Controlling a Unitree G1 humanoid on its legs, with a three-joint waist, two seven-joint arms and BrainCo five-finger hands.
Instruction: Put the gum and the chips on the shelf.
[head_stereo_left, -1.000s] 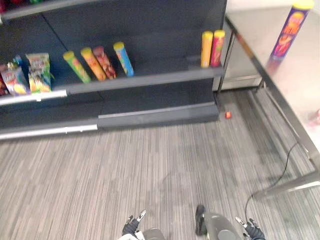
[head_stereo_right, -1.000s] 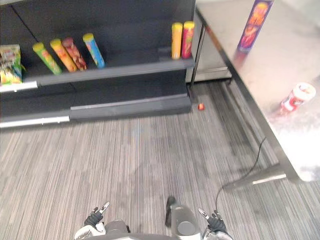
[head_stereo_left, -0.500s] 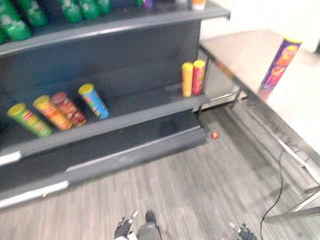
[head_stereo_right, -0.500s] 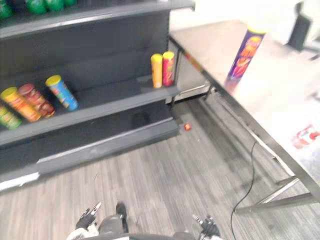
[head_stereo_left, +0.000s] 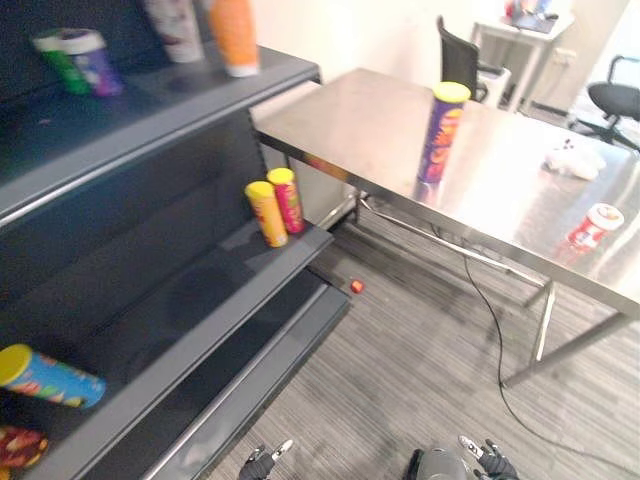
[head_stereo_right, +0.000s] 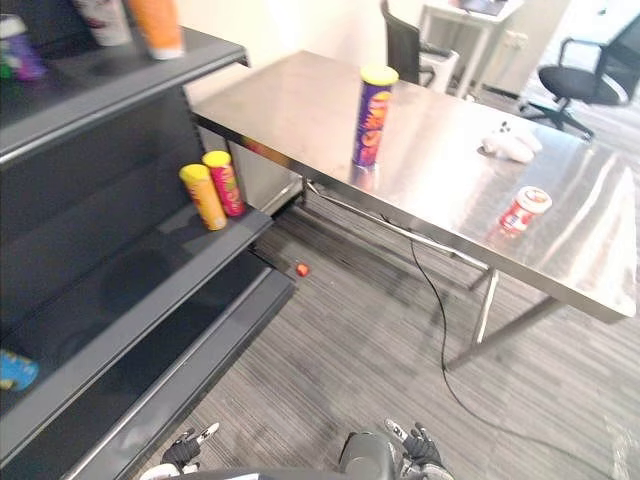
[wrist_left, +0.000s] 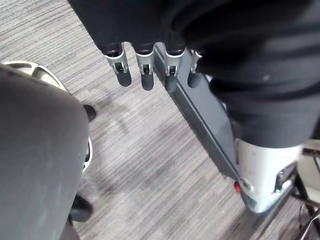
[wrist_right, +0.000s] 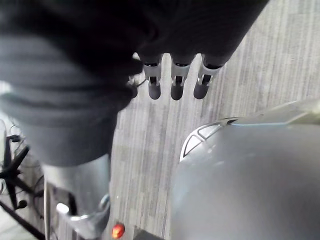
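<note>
A tall purple chips can (head_stereo_left: 441, 133) with a yellow lid stands upright on the steel table (head_stereo_left: 360, 120). A small red and white gum tub (head_stereo_left: 593, 226) lies further right on the same table. The dark shelf unit (head_stereo_left: 150, 300) runs along the left. Both hands hang low over the carpet, far from the table and the shelf: the left hand (head_stereo_left: 262, 463) and the right hand (head_stereo_left: 487, 460). In the wrist views the left hand's fingers (wrist_left: 146, 67) and the right hand's fingers (wrist_right: 176, 80) are straight and hold nothing.
A yellow can and a red can (head_stereo_left: 275, 205) stand at the middle shelf's end; a blue can (head_stereo_left: 45, 375) lies further left. Cups (head_stereo_left: 235, 35) stand on the top shelf. A small red thing (head_stereo_left: 356, 286) lies on the carpet. A white object (head_stereo_left: 573, 158) lies on the table; chairs (head_stereo_left: 462, 60) stand behind.
The camera has swung right and up, so the table, gum tub and chairs now show more and the shelf's left part less. Both hands stay low and hold nothing.
</note>
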